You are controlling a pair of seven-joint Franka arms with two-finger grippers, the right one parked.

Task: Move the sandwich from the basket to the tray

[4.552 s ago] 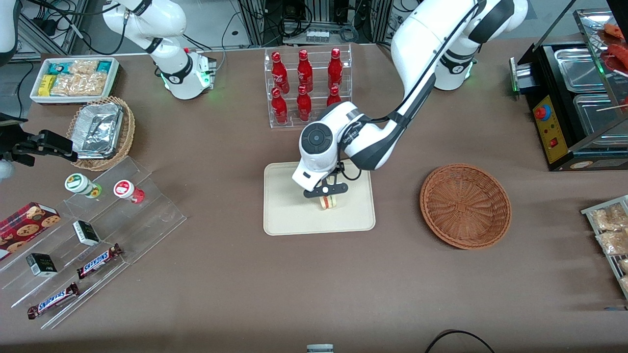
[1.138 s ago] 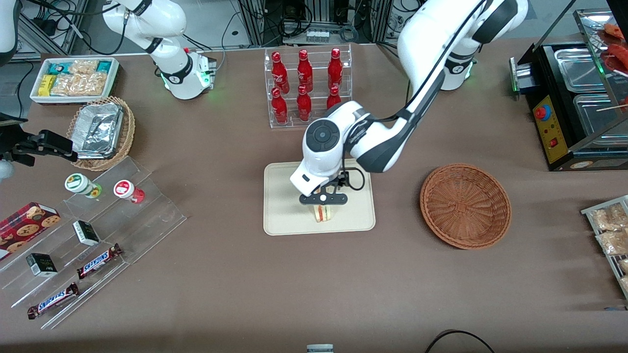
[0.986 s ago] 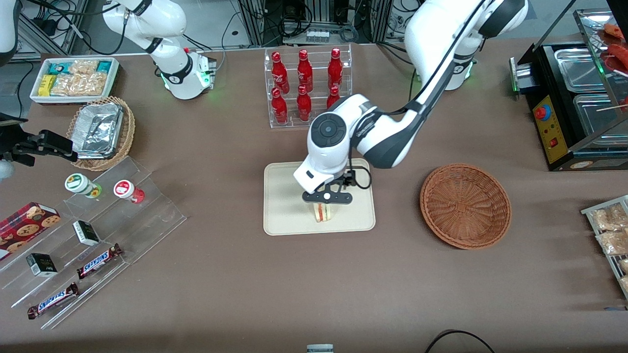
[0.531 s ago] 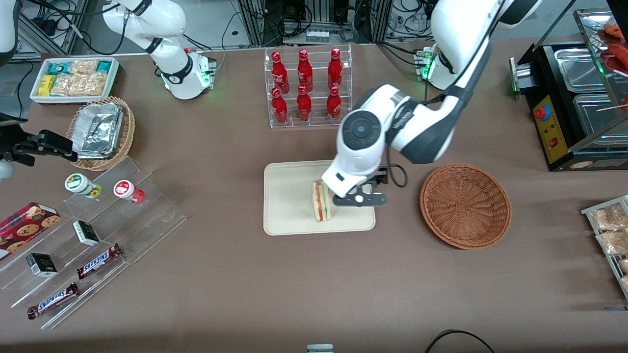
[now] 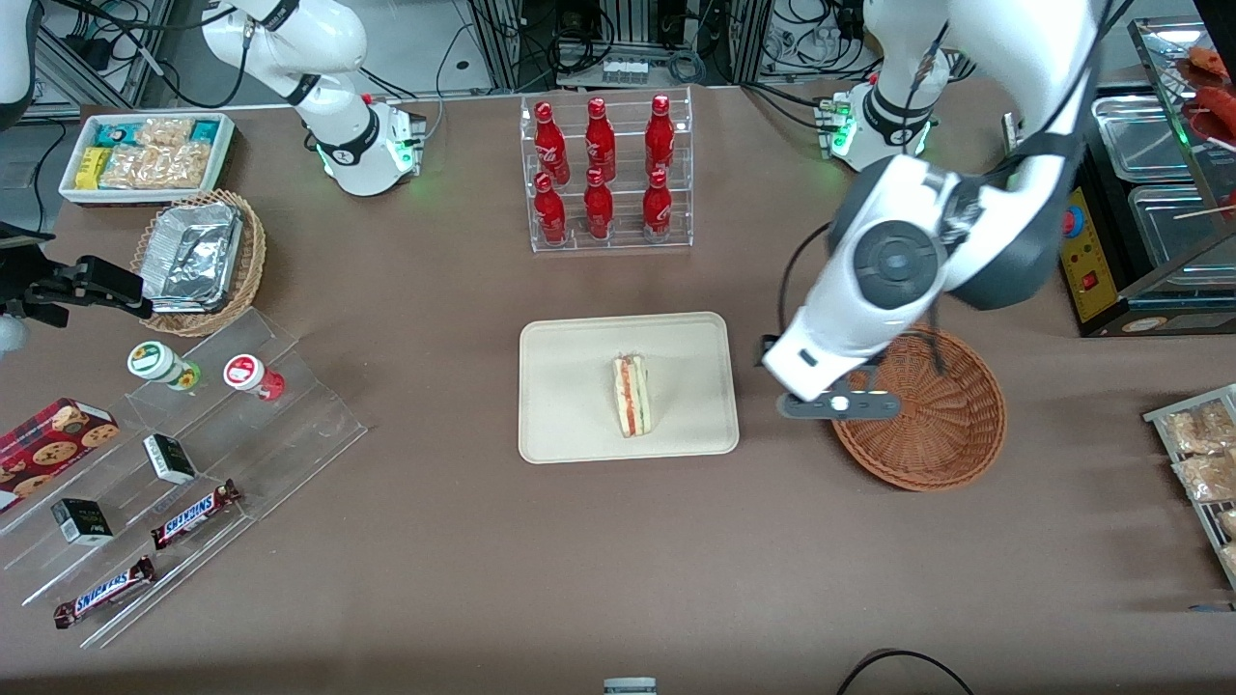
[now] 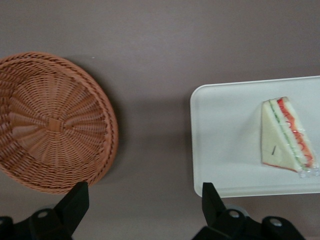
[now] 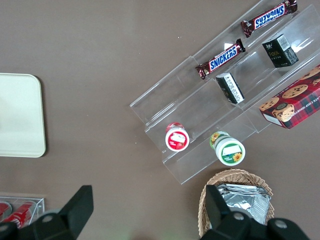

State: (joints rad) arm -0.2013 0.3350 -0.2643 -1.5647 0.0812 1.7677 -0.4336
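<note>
From the front, my gripper (image 5: pixel 838 405) hangs above the rim of the wicker basket (image 5: pixel 927 425) nearest the tray (image 5: pixel 570 386), fingers spread, holding nothing. The basket has nothing in it. The sandwich (image 5: pixel 631 396) lies on the tray near its middle.

From my wrist, my fingers (image 6: pixel 75 202) stand wide apart. The basket (image 6: pixel 50 127) and the tray (image 6: pixel 220 150) sit apart on the brown table (image 6: pixel 160 45), the sandwich (image 6: pixel 286 134) lying flat on the tray.

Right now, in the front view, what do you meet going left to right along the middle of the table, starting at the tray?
Tray → sandwich on it → end effector, open, raised over the basket's edge → basket.
</note>
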